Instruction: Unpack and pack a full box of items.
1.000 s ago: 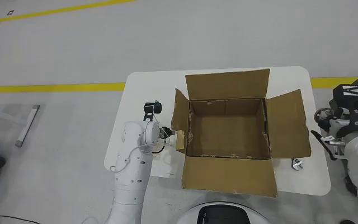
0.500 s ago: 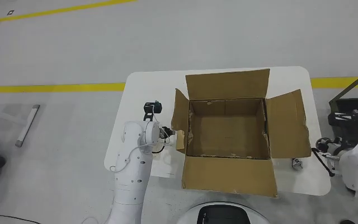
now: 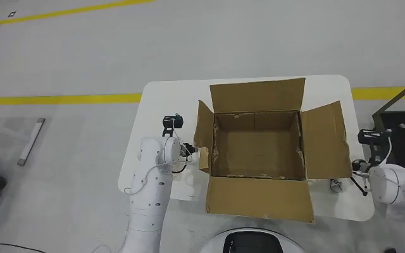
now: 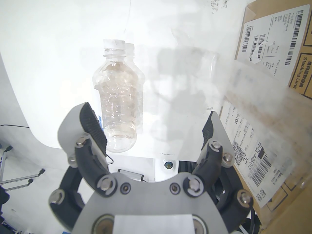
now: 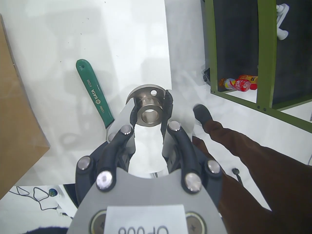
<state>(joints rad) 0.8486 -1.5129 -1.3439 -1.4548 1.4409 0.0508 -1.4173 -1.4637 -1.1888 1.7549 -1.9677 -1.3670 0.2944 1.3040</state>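
Observation:
The open cardboard box (image 3: 256,152) stands mid-table with its flaps spread and its inside bare. My left gripper (image 4: 152,125) is open beside the box's left wall (image 4: 270,79), just above the table. A clear plastic bottle (image 4: 117,103) lies on the table close to one of its fingers (image 4: 93,125), between the open jaws. My right gripper (image 5: 150,109) is shut on a metal flanged bushing (image 5: 148,114) at the table's right edge, also seen from above (image 3: 364,181). A green-handled wrench (image 5: 95,94) lies between it and the box.
The wrench's metal head (image 3: 335,185) pokes out from under the box's right flap (image 3: 326,139). A green-framed cart (image 5: 258,40) stands on the floor right of the table, with a red bottle (image 5: 240,83) on its low shelf. Bare white tabletop (image 3: 171,101) lies left of the box.
My right arm has moved along the table's right edge toward the near side and in over the edge. The left arm and the box have stayed put.

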